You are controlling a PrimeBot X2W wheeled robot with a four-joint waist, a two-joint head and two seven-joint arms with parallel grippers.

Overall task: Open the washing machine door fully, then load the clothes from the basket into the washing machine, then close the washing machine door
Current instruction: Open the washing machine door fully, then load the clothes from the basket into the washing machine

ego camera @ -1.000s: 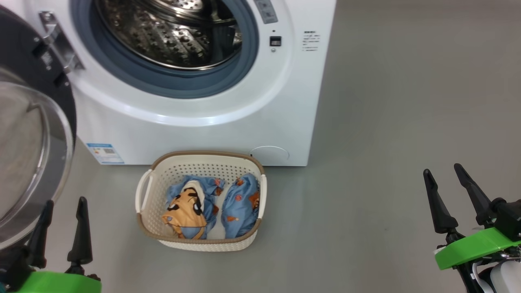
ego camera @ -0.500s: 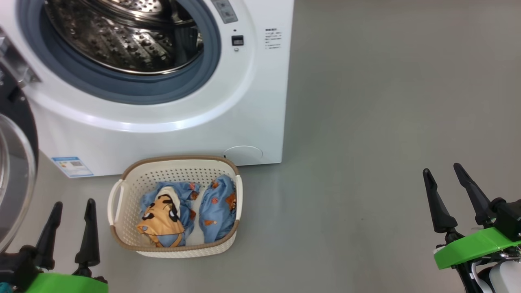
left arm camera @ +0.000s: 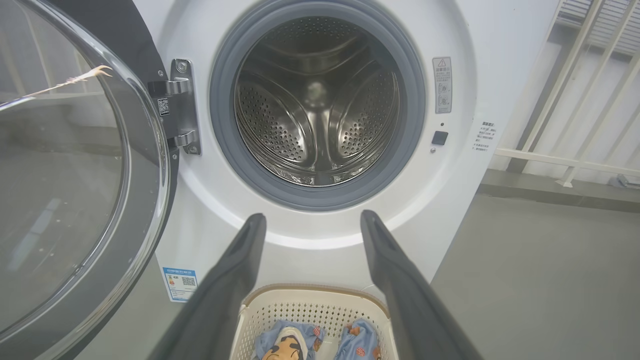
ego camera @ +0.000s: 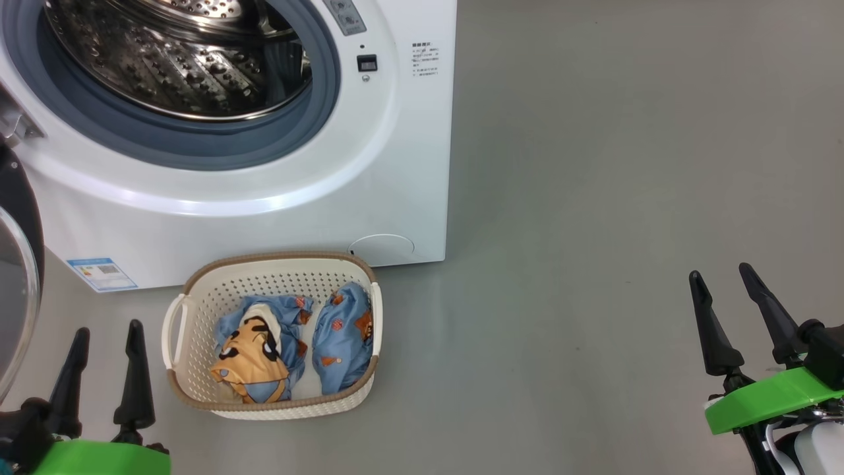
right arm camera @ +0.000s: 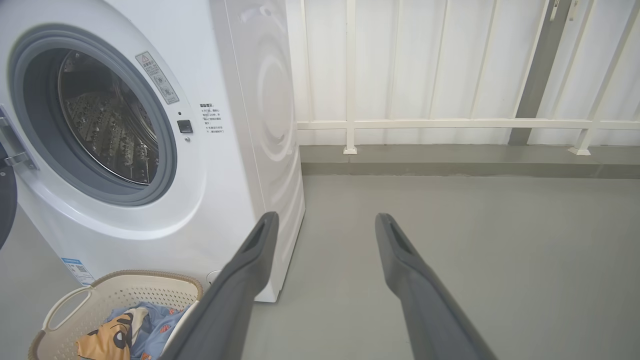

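Note:
The washing machine (ego camera: 264, 218) stands at the upper left with its steel drum (left arm camera: 317, 105) exposed. The washing machine door (ego camera: 23, 218) is swung open to the left, and its glass bowl (left arm camera: 75, 175) is close to my left gripper. The basket (ego camera: 277, 285) sits on the floor just in front of the machine. It holds the clothes: a cartoon-face garment (ego camera: 254, 356) and a blue printed one (ego camera: 343, 343). My left gripper (ego camera: 107, 330) is open and empty, just left of the basket. My right gripper (ego camera: 719, 272) is open and empty, far to the right over bare floor.
Grey floor (ego camera: 593, 198) stretches to the right of the machine. A white railing (right arm camera: 450, 122) and a low kerb run along the wall behind. The open door (left arm camera: 150, 165) juts out at the left, next to my left arm.
The camera has swung right, so machine, door and basket sit further left in the picture. Both grippers stay open and empty.

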